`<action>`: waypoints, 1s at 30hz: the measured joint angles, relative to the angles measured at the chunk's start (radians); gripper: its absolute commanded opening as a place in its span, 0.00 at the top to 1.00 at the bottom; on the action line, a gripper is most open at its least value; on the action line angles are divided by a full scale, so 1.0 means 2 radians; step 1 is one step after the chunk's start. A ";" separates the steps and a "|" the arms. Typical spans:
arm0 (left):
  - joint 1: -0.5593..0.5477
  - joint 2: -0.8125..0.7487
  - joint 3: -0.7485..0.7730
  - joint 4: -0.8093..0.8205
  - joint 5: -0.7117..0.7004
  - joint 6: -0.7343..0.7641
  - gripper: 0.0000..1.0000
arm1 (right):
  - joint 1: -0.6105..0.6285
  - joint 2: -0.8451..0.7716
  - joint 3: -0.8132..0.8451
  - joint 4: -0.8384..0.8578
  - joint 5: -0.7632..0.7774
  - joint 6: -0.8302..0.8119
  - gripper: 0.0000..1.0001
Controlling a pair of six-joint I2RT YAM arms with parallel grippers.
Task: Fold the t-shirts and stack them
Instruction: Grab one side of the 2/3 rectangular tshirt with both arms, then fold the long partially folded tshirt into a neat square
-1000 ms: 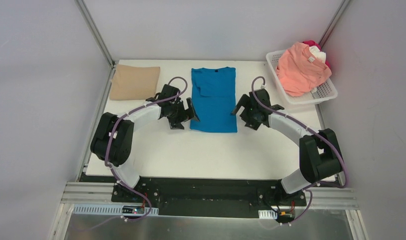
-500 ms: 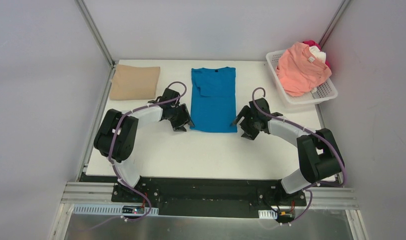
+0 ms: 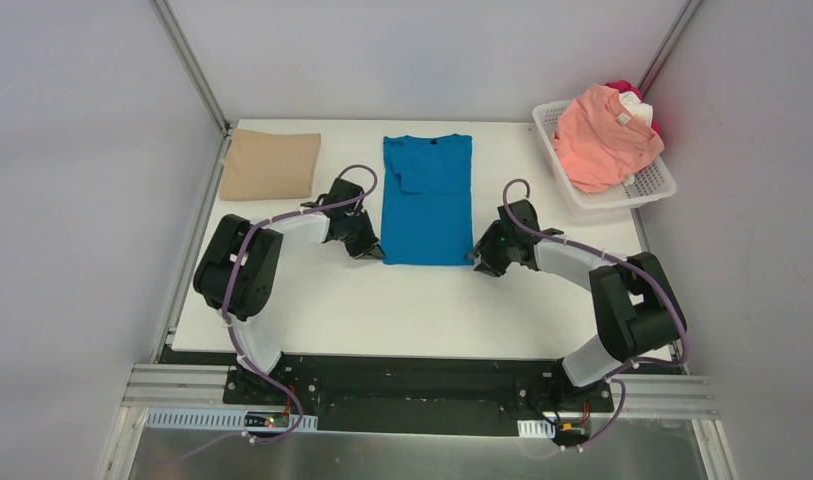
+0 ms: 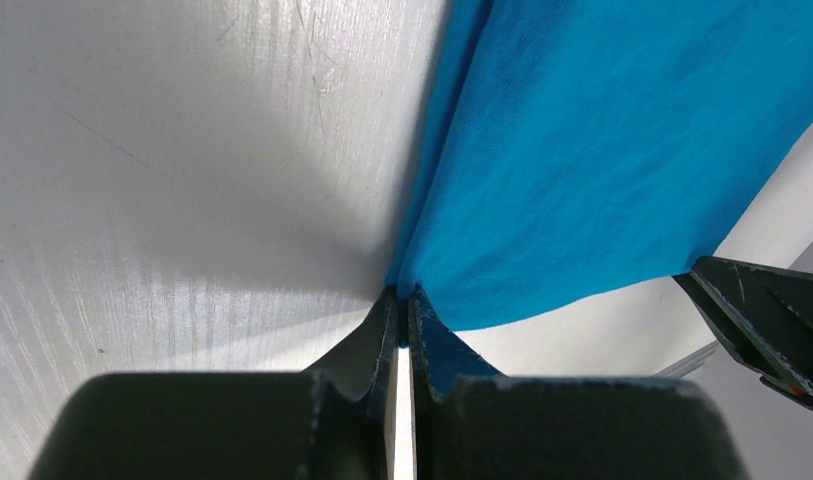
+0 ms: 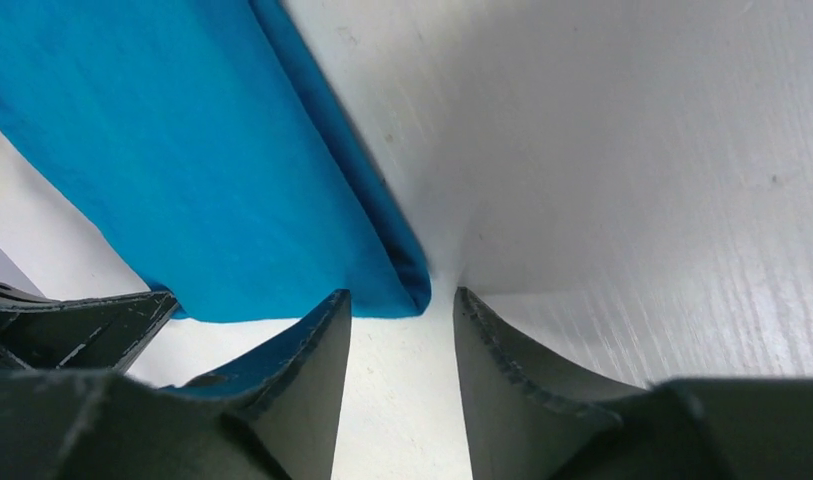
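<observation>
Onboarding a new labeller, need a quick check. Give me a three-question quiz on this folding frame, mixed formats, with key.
1. True or false: the left gripper is shut on a near corner of the bright blue cloth t-shirt.
2. Where is the folded tan cloth t-shirt? A: on top of the blue shirt. B: flat on the white table, far left. C: hanging off the near edge.
3. Fill the gap: the salmon-pink cloth t-shirt tops the pile in the white plastic lattice ____.

Key: 1 true; 2 B; 3 basket.

Blue t-shirt (image 3: 427, 200) — flat, folded narrow
</observation>
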 measured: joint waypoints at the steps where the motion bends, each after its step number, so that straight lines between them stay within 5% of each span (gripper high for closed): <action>1: 0.000 0.000 0.000 0.000 0.000 0.000 1.00 | 0.000 0.003 0.000 0.006 -0.002 0.001 0.64; 6: 0.000 0.000 -0.004 0.007 0.000 0.000 1.00 | 0.000 0.020 0.000 0.027 -0.009 0.002 0.99; 16: -0.020 -0.093 -0.108 0.045 -0.030 -0.016 1.00 | 0.001 -0.029 -0.040 0.011 -0.066 -0.019 1.00; 22: -0.066 -0.293 -0.211 0.004 -0.058 -0.038 1.00 | 0.005 -0.124 -0.043 -0.108 -0.166 -0.066 1.00; 30: -0.079 -0.594 -0.232 -0.083 -0.079 -0.042 1.00 | 0.014 -0.211 -0.022 -0.258 -0.338 -0.119 1.00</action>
